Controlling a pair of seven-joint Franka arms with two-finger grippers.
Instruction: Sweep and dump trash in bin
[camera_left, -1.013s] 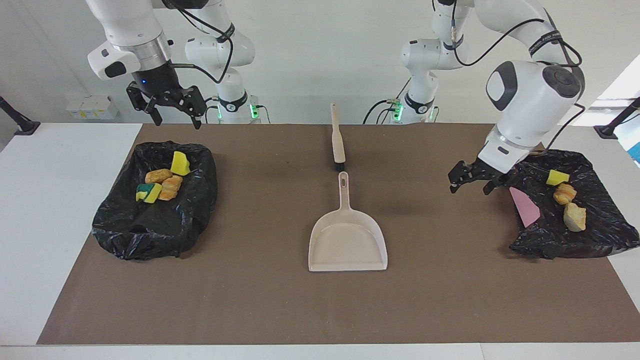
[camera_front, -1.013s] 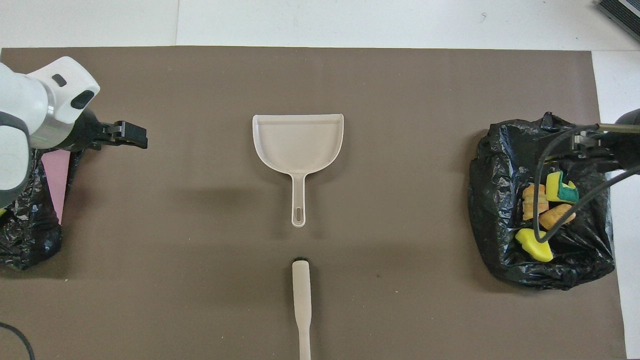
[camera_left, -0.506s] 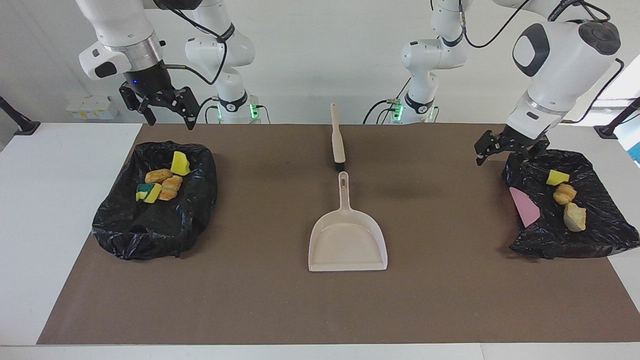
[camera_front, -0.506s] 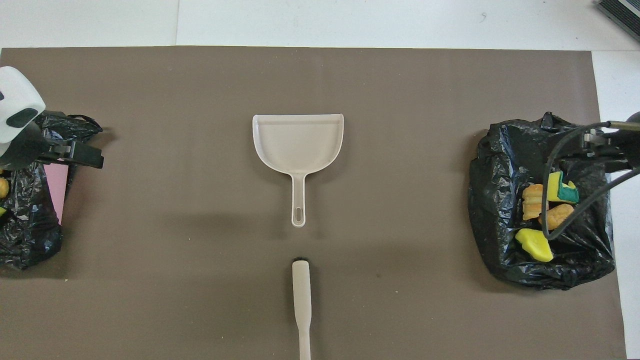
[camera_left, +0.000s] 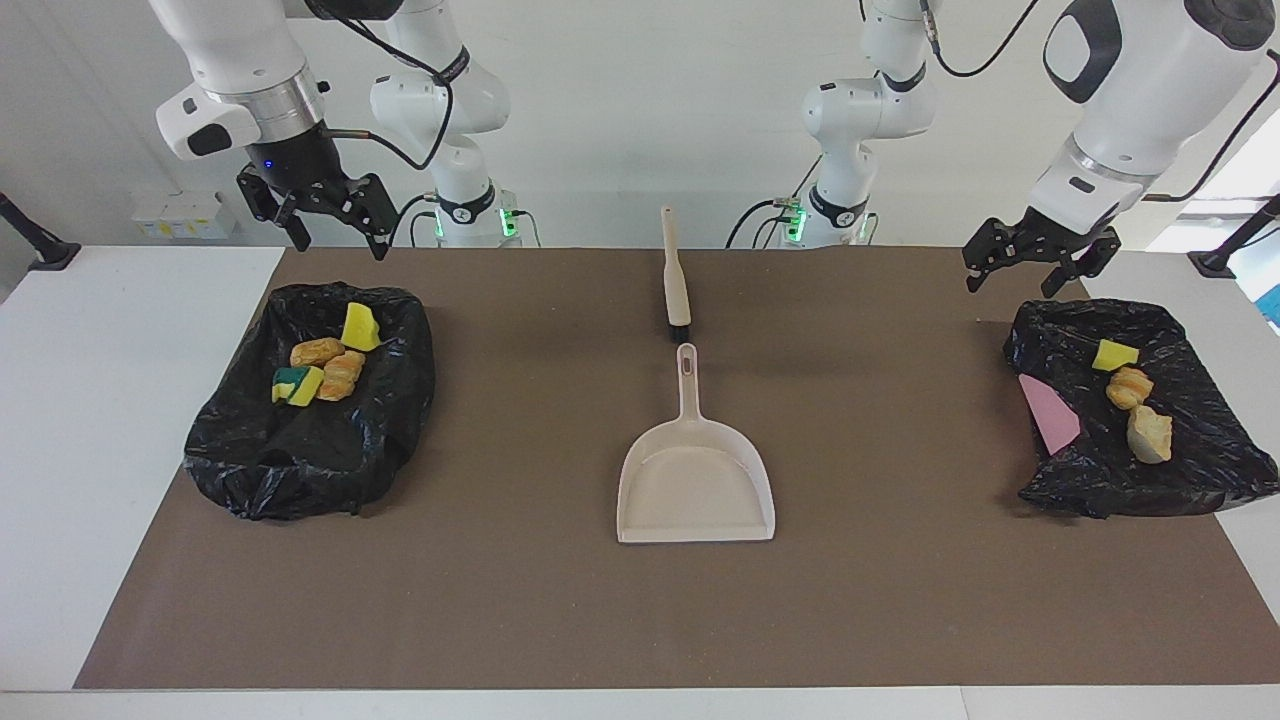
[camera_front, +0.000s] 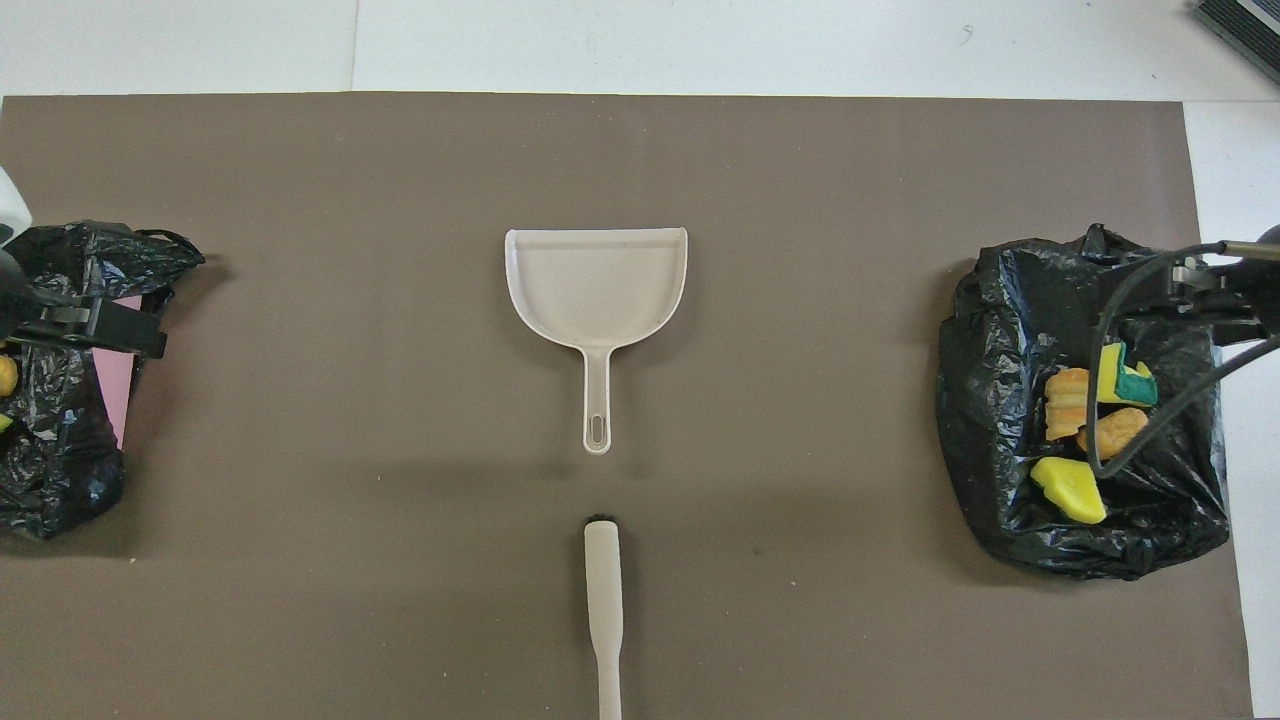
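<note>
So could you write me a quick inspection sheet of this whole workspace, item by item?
Surface: brown mat on a white table; no loose pieces seen on it.
Job's things: trash lies in two black bags, four pieces in one, three in the other. Dustpan mid-mat, brush nearer the robots, end to end with the pan's handle.
Clutter: pink sheet on the second bag's edge.
End effectors: left end effector and right end effector both open, empty, raised high by their bags.
Cables: black leads along both arms.
Surroundings: white wall, black stands at the table's ends.
</note>
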